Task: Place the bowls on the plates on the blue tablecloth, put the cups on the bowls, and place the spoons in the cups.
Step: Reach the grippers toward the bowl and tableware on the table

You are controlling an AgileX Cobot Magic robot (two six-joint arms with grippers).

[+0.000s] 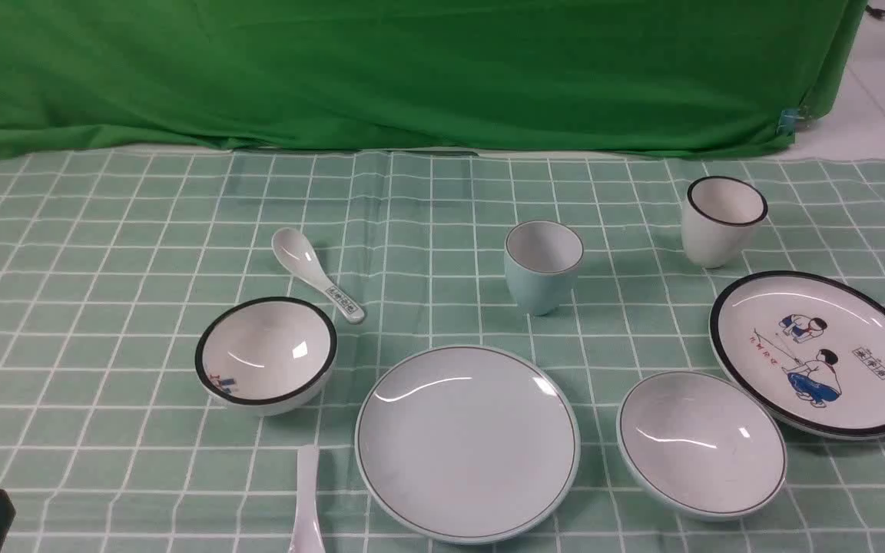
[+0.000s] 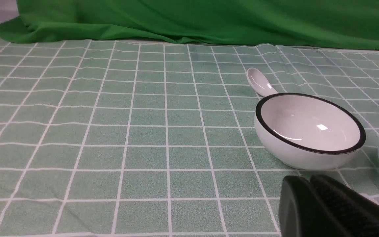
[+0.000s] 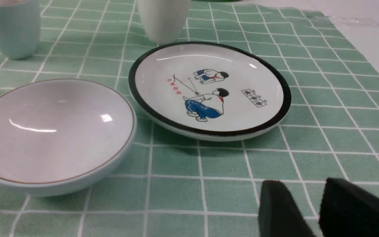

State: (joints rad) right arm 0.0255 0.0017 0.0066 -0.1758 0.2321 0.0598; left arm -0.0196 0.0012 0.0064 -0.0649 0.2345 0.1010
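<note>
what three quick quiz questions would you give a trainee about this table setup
1. True or false: the black-rimmed bowl sits on a plate.
2. Which thing lies nearest the labelled spoon? A) the black-rimmed bowl B) the cartoon plate C) the plain plate
3. How many cups stand on the checked tablecloth?
Key: 1. False, it rests directly on the tablecloth. 2. A. 3. Two: the pale blue cup and the white cup.
</note>
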